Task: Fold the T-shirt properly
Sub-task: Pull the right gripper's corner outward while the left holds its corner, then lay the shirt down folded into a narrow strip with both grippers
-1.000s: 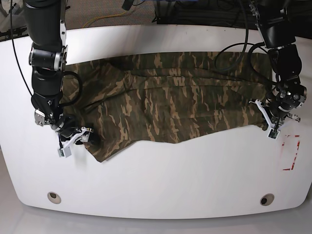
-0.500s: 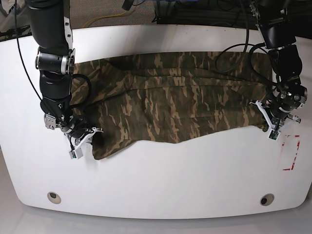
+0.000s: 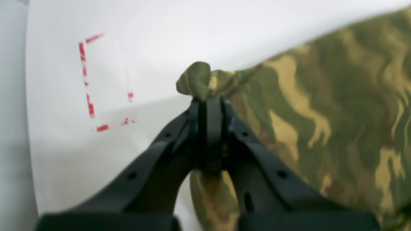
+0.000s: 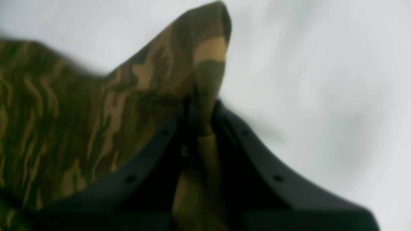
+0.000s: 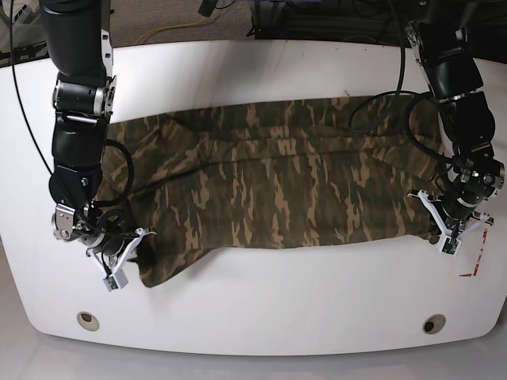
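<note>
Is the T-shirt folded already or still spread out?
Spread out, not neatly folded. The T-shirt lies lengthwise across the table, wrinkled, with the left gripper and right gripper pinching its two ends.

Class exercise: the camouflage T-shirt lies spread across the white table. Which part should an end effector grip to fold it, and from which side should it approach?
Probably the near corners of the T-shirt, each approached from its own outer end. There the cloth narrows to a thin edge jaws can close over. The left end effector and right end effector are each shut on such a corner.
</note>
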`<act>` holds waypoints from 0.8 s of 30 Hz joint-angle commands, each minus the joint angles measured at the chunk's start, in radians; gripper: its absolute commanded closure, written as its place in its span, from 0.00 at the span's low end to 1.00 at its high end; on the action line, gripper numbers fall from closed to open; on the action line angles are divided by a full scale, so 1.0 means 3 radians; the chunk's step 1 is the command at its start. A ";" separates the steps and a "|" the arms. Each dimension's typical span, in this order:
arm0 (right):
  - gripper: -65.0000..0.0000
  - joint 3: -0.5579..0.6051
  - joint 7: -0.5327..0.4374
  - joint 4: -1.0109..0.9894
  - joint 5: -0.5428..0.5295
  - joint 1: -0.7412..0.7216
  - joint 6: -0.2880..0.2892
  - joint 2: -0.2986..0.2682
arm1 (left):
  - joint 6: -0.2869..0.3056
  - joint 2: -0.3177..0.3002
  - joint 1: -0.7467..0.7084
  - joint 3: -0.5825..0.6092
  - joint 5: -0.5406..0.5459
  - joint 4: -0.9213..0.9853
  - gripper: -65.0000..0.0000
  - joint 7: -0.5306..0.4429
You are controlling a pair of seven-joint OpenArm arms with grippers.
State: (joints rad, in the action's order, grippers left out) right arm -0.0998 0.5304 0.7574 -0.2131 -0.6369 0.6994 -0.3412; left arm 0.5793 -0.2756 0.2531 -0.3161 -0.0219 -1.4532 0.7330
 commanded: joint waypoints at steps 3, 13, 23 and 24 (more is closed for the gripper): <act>1.00 -0.0018 0.0178 0.0511 -0.0054 -0.0018 -0.0004 -0.0067 | -0.0016 -0.0061 0.0110 -0.0013 0.0030 -0.0068 1.00 -0.0057; 1.00 -0.0366 0.0439 0.0925 -0.0054 0.0264 -0.0004 -0.0072 | -0.0010 -0.0071 0.0090 -0.0013 0.0030 -0.0079 1.00 -0.0063; 1.00 -0.0918 0.1334 0.1702 -0.0054 0.0673 -0.0004 -0.0031 | -0.0010 -0.0071 -0.0202 -0.0120 0.0025 -0.0452 1.00 -0.0037; 1.00 -0.0944 0.1421 0.1794 -0.0054 0.0724 -0.0004 -0.0016 | -0.0010 -0.0076 -0.0253 -0.0125 0.0025 -0.0457 1.00 -0.0037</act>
State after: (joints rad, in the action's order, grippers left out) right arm -0.3668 0.9417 1.2354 -0.2390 -0.4049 0.7074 -0.3313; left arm 0.5949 -0.2756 0.1677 -0.3420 0.0040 -1.5635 0.7258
